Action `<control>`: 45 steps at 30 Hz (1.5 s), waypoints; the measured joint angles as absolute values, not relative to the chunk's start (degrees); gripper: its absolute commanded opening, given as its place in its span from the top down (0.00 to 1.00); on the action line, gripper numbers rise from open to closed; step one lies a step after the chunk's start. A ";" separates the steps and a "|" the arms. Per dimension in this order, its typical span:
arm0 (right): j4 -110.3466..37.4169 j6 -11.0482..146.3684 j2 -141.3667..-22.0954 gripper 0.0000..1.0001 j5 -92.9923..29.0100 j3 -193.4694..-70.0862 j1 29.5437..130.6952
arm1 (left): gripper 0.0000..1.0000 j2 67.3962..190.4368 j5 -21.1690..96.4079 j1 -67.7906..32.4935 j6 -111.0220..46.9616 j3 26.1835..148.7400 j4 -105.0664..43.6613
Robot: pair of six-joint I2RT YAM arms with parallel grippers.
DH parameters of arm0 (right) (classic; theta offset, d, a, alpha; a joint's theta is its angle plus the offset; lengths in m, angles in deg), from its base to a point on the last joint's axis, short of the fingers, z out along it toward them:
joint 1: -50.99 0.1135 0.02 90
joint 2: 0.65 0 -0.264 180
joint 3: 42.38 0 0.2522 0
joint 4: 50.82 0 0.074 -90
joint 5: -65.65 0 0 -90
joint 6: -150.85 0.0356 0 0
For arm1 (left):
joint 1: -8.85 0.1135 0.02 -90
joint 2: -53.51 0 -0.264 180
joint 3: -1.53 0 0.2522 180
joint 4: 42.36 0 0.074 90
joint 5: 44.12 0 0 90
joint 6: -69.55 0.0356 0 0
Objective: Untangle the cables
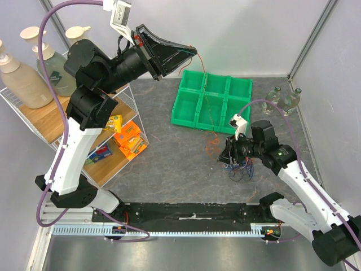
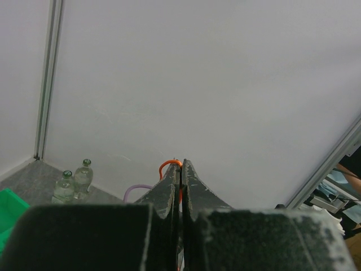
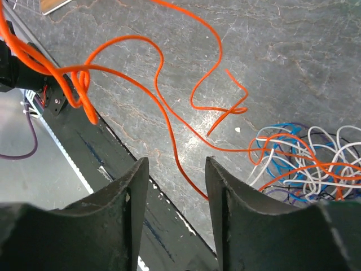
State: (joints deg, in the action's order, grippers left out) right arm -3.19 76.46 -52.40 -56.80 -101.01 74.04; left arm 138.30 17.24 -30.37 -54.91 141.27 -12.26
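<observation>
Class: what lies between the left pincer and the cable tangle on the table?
In the top view, the green tray lies there, with the orange cable stretching over it from the left pincer down to the tangle.

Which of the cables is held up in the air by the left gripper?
The orange cable: the shut left gripper pinches it high, while the white, blue and black cables lie heaped on the table.
</observation>
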 measured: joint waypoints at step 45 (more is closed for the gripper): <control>-0.26 85.36 -54.12 1.00 -67.09 -117.92 74.04 | 0.42 120.99 27.31 -41.74 -48.35 75.21 -14.03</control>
